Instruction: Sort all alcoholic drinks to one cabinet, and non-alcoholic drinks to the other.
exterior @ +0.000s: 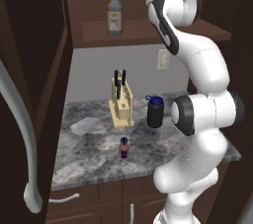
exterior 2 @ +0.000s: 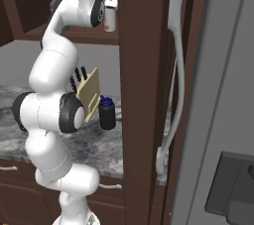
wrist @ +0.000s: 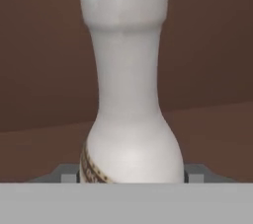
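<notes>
A cream-white slim-necked bottle (wrist: 129,94) stands upright between the fingers of my gripper (wrist: 129,173), which is shut on its upper body. In the right base view the gripper (exterior 2: 112,2) holds this bottle (exterior 2: 110,22) at the wall cabinet's plank shelf (exterior 2: 84,34); whether it rests on the plank I cannot tell. A clear glass bottle with a red cap (exterior: 114,13) stands on the same shelf (exterior: 96,31), left of the arm. On the counter stand the black blue-lidded bottle (exterior: 155,112) and, nearer the front edge, the small red bottle (exterior: 124,148).
A wooden knife block (exterior: 121,102) stands on the grey stone counter (exterior: 89,144) beside the black bottle. An open cabinet door with a long curved grey handle (exterior: 20,119) hangs at the left. Another tall door and handle (exterior 2: 173,70) close off the right. Drawers (exterior: 64,199) lie below.
</notes>
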Tool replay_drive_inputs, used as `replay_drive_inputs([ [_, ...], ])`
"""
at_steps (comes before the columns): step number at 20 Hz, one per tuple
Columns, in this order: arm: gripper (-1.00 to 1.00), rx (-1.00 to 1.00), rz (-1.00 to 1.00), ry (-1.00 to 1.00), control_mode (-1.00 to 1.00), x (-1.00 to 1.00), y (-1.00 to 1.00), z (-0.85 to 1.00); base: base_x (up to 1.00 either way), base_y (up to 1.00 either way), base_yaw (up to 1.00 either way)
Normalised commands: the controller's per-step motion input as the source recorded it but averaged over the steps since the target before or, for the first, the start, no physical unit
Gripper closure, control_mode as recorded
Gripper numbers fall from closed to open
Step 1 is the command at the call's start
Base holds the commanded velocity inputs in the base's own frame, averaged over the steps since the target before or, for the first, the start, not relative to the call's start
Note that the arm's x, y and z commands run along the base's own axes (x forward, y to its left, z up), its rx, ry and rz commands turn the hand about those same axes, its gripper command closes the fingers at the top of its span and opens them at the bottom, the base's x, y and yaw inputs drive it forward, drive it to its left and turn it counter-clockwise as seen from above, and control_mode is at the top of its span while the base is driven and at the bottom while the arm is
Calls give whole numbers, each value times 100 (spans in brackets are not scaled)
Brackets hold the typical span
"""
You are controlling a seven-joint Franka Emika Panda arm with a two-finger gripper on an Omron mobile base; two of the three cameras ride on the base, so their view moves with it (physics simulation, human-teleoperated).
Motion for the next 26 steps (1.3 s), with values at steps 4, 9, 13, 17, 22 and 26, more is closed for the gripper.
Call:
replay_drive_inputs([
  [4,-100,0,0,6,-100,19,6,-14,0,0,0],
  [9,-100,0,0,1,-100,0,1,-11,0,0,0],
  [13,-100,0,0,0,-100,-4,2,-11,0,0,0],
  [17,-100,0,2,-1,-100,-47,0,-12,0,0,0],
  [22,-100,0,1,-6,-100,-64,0,-12,0,0,0],
  [26,-100,0,1,-11,-100,-89,0,-13,0,0,0],
])
